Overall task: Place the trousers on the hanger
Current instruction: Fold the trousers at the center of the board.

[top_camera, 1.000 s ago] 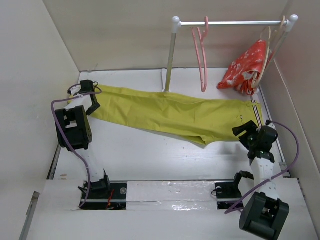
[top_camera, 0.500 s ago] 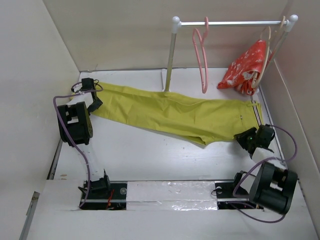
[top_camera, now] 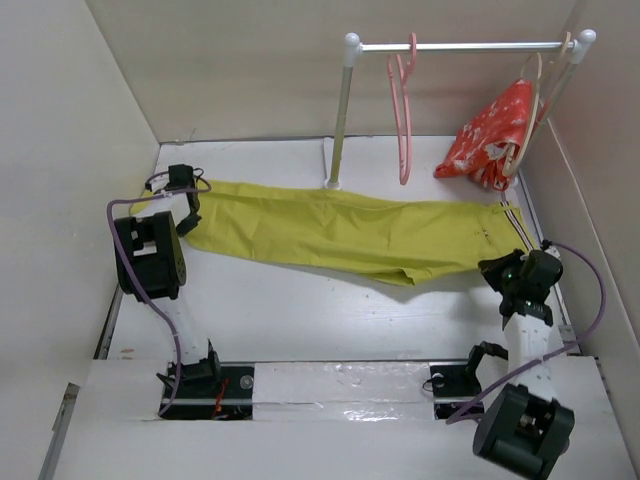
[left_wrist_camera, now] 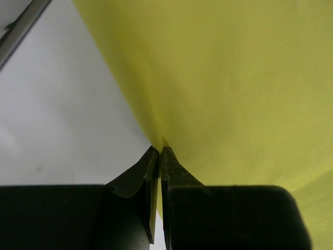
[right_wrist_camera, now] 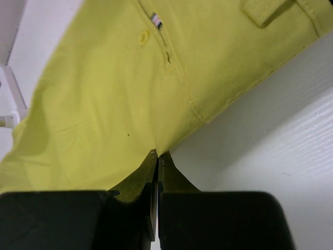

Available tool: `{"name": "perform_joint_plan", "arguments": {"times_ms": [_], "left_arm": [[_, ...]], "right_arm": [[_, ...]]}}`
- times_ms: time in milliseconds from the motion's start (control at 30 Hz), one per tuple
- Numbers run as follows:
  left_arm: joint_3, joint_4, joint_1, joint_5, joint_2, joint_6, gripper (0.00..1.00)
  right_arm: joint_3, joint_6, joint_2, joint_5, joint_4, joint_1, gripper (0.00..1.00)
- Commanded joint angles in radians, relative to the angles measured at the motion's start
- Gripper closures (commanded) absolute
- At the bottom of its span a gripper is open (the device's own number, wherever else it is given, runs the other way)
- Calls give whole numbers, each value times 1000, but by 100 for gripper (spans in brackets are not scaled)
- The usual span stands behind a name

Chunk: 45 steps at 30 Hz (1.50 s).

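Note:
The mustard-yellow trousers [top_camera: 340,230] lie flat across the table, leg ends at the left and striped waistband at the right. My left gripper [top_camera: 188,215] is shut on the near edge of the leg end; in the left wrist view its tips [left_wrist_camera: 159,150] pinch a fold of the trousers [left_wrist_camera: 234,78]. My right gripper [top_camera: 497,268] is shut on the near edge by the waist; in the right wrist view its tips [right_wrist_camera: 158,153] pinch the trousers [right_wrist_camera: 130,78] at that edge. The pink hanger [top_camera: 403,110] hangs from the rail, behind and above the trousers.
A clothes rail [top_camera: 460,46] on a white post [top_camera: 340,120] stands at the back. A red white-patterned garment [top_camera: 495,125] hangs on a beige hanger at its right end. Walls close in on the left, back and right of the white table [top_camera: 300,310].
Both grippers have gone from open to shut on the trousers' near edge. The cloth now lies straighter between them, its near fold drawn in.

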State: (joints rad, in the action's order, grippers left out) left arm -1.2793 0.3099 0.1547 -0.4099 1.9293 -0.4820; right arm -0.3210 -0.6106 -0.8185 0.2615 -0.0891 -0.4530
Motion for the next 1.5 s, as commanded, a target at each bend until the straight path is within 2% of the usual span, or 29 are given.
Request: {"name": "perform_joint_plan", "arguments": {"times_ms": [0, 100, 233, 367, 433, 467, 500, 533, 567, 600, 667, 700, 833, 867, 933, 1067, 1133, 1233, 1333, 1400, 1467], "left_arm": [[87, 57, 8, -136, -136, 22, 100], [159, 103, 8, -191, -206, 11, 100], [265, 149, 8, -256, -346, 0, 100], [305, 201, 17, -254, -562, -23, 100], [317, 195, 17, -257, -604, -10, 100], [322, 184, 17, -218, -618, -9, 85], [325, 182, 17, -196, -613, -7, 65], [313, 193, 17, -185, -599, -30, 47], [298, 233, 17, -182, -564, -44, 24], [281, 242, 17, -172, -552, -46, 19], [239, 236, -29, -155, -555, -32, 17], [229, 227, -50, -152, -565, -21, 17], [180, 150, -184, -49, -627, -18, 23], [173, 121, -217, -6, -639, -21, 31], [163, 97, -320, 35, -645, -43, 40], [196, -9, -512, 115, -682, -92, 81], [263, -69, -626, 137, -701, -128, 86], [363, -182, -739, 184, -719, -161, 88], [461, -278, -806, 203, -730, -179, 88], [492, -304, -903, 146, -733, -175, 88], [508, -304, -1005, 70, -724, -168, 94]], "right_arm": [[-91, 80, 117, -25, -131, -10, 100], [-154, 129, 189, -7, -252, -10, 100], [-168, 149, 271, 82, -325, -19, 100], [-158, 158, 314, 122, -376, -19, 99], [-147, 158, 305, 136, -370, -19, 88], [-142, 155, 302, 130, -362, -19, 80], [-136, 141, 297, 118, -344, -19, 54], [-129, 137, 288, 111, -339, -19, 40], [-128, 135, 285, 108, -337, -19, 31], [-128, 130, 280, 96, -336, -19, 15], [-113, 114, 268, 48, -318, -19, 6], [-104, 92, 265, 32, -299, -19, 1], [-38, 22, 223, -111, -225, -38, 0], [-36, 11, 202, -125, -224, -38, 0], [-27, -24, 185, -201, -204, -59, 0], [-23, -58, 156, -309, -176, -111, 0], [-7, -83, 116, -327, -135, -133, 0], [-6, -101, 6, -311, -77, -170, 1], [-35, -130, -92, -312, -41, -170, 2], [-68, -136, -139, -306, -35, -187, 3], [-101, -140, -200, -330, -18, -199, 10]]}}
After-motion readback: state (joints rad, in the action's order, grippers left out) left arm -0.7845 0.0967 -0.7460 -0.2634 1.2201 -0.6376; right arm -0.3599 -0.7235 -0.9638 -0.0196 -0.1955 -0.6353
